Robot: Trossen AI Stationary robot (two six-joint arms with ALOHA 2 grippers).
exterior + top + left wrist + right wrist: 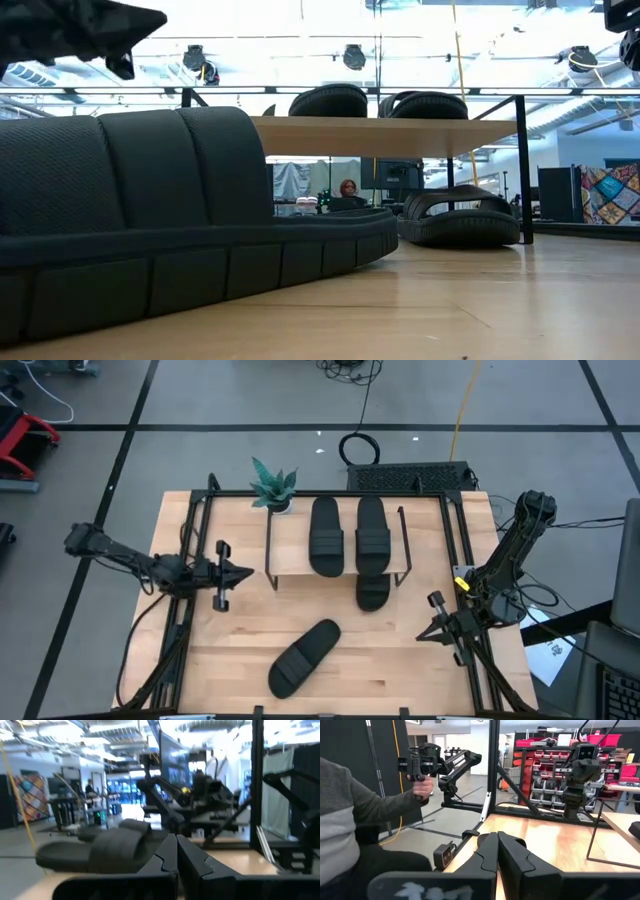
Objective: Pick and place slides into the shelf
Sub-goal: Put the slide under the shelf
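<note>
Loose slide (304,657): lies flat and diagonal on the worktop (400,660), lower centre of the high view, well apart from everything else. It fills the left foreground of the low view (180,220), showing a thick segmented sole and a wide ribbed strap arched above it. I judge it light, rubbery and flexible: the sole would likely bend if taken by one end, and the ribbing should resist slipping. Best hold, in my judgement, is across the strap at its crown or on the sole edge beside the strap, near the balance point.

Other slides: two lie side by side on the top board of the shelf (290,555), upper centre of the high view, one to the left (325,536) and one to the right (372,532). A fourth (373,590) pokes out from under the shelf's front edge.

My pincers: the left pincer (243,572) hovers at centre left, just left of the shelf, clenched on nothing. The right pincer (424,634) hangs at lower right, near the worktop's edge, likewise clenched and empty. Either must open before any pickup.

Surroundings: a small plant (272,487) stands at the shelf's upper left corner. A person in a grey sleeve (375,805) shows in the right wrist view.
</note>
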